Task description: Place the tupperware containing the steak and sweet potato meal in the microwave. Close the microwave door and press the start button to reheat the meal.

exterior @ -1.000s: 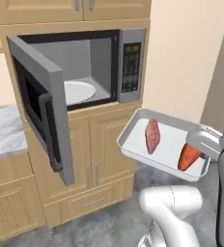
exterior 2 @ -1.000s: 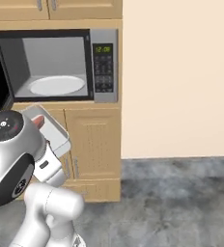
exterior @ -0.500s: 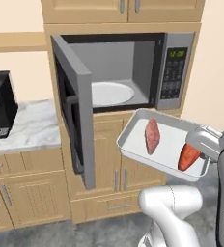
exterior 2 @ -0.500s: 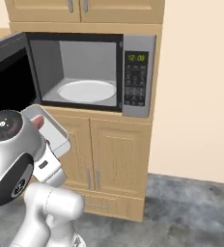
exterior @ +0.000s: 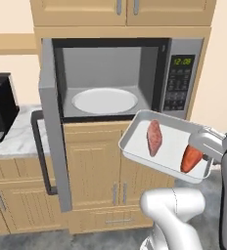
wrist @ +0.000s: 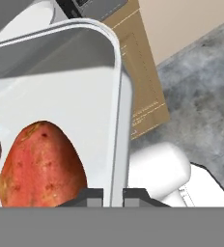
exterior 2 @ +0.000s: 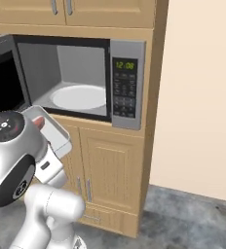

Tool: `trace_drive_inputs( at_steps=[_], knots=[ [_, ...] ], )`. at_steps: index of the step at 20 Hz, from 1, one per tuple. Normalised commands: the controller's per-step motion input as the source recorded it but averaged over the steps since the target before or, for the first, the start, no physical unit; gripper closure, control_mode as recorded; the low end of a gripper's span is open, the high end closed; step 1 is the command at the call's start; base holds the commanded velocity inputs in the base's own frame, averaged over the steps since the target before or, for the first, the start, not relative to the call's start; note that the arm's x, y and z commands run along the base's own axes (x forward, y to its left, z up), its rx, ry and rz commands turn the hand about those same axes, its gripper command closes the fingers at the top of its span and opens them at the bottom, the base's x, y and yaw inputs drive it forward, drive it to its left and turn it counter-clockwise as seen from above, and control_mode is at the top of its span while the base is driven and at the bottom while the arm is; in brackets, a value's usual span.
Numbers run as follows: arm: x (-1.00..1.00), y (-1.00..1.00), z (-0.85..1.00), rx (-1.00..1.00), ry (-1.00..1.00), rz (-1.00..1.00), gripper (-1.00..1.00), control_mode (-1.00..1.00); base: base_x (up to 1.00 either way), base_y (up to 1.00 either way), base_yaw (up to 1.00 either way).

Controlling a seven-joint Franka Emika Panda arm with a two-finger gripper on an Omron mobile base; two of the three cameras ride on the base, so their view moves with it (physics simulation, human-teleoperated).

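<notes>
The microwave (exterior: 183,51) stands open ahead, its round white plate (exterior: 104,100) bare in the grey cavity. The microwave door (exterior: 50,107) is swung out to the left, edge-on, with its dark handle (exterior: 38,151) toward me. My gripper (exterior: 206,145) is shut on the right rim of the tupperware (exterior: 170,146), held in the air below and in front of the cavity's right half. In it lie the steak (exterior: 154,137) and the sweet potato (exterior: 191,159). In the hand view the tupperware rim (wrist: 118,120) runs between the fingertips (wrist: 92,195), with the sweet potato (wrist: 41,164) beside them.
A black coffee machine (exterior: 0,106) sits on the marble counter (exterior: 17,136) at the left. The keypad (exterior: 178,83) with a green clock is at the microwave's right. Wooden cabinet doors (exterior: 93,171) lie below it, and a beige wall (exterior 2: 202,97) to the right.
The whole picture has shifted right as the base moved, so the microwave now stands straight ahead. The tupperware keeps its place in the gripper.
</notes>
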Motion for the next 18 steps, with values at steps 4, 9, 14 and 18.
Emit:
trace_drive_inputs(
  at_steps=[4, 9, 14, 18],
  knots=[
    [0.0, 0.0, 0.0, 0.0, 0.0, 0.0, 1.0, 1.0, 0.4, -0.34, 0.16],
    [0.0, 0.0, 0.0, 0.0, 0.0, 0.0, 1.0, 1.0, 0.35, -0.03, 0.17],
    [0.0, 0.0, 0.0, 0.0, 0.0, 0.0, 1.0, 1.0, 0.22, 0.0, 0.18],
    [0.0, 0.0, 0.0, 0.0, 0.0, 0.0, 1.0, 1.0, 0.14, 0.01, 0.17]
  ],
)
